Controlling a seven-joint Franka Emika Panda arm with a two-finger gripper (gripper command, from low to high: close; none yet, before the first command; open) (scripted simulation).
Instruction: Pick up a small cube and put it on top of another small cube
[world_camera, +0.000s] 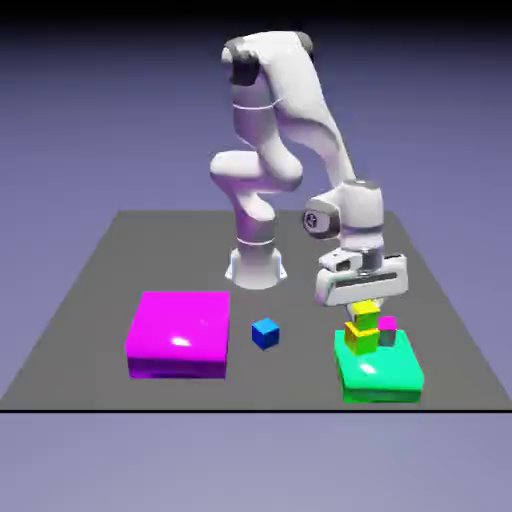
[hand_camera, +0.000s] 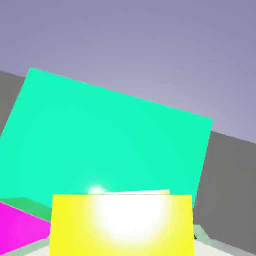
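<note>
A small yellow cube sits on top of another small yellow cube, which rests on the flat green block at the exterior view's right. My gripper hangs straight down over the stack, its fingers on either side of the top cube. In the hand view the top cube fills the bottom edge and hides both fingertips, with the green block spread out behind it. The frames do not show whether the fingers still press the cube.
A small magenta cube stands on the green block just beside the stack, and it shows at the hand view's lower left. A large flat magenta block and a small blue cube lie toward the exterior view's left.
</note>
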